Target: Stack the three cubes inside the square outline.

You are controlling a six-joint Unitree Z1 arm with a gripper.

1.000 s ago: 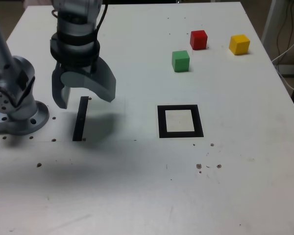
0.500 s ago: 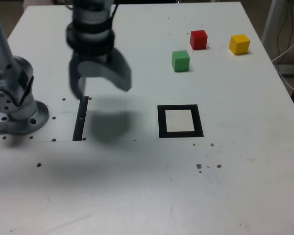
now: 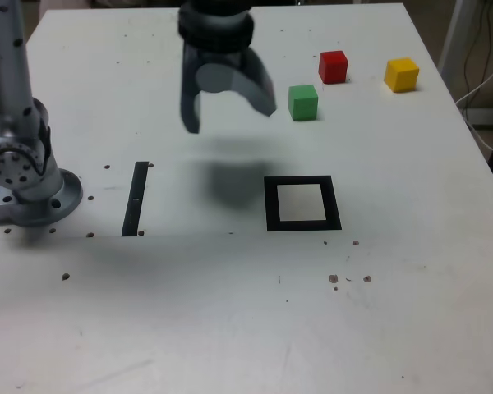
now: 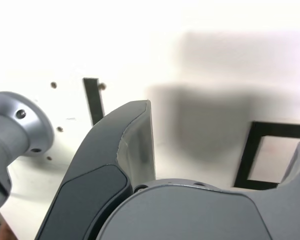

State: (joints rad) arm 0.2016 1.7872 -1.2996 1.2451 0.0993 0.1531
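In the exterior view my gripper [image 3: 228, 113] hangs open and empty above the table, to the left of the green cube [image 3: 302, 102]. The red cube [image 3: 334, 66] lies further back, and the yellow cube [image 3: 402, 74] is to the right of it. All three cubes rest apart on the white table. The square outline [image 3: 302, 203], black with a white centre, lies nearer the front and holds nothing. In the wrist view one dark finger [image 4: 125, 150] fills the foreground, with part of the square outline [image 4: 250, 160] behind it.
The arm's round grey base [image 3: 29, 185] stands at the exterior view's left. A narrow black strip [image 3: 135, 199] lies on the table beside it. Small dark specks dot the white table [image 3: 394, 312]. Cables hang past the table's right edge.
My open gripper has travelled from above the black strip toward the exterior view's right and back, ending close to the green cube. The cubes have not moved.
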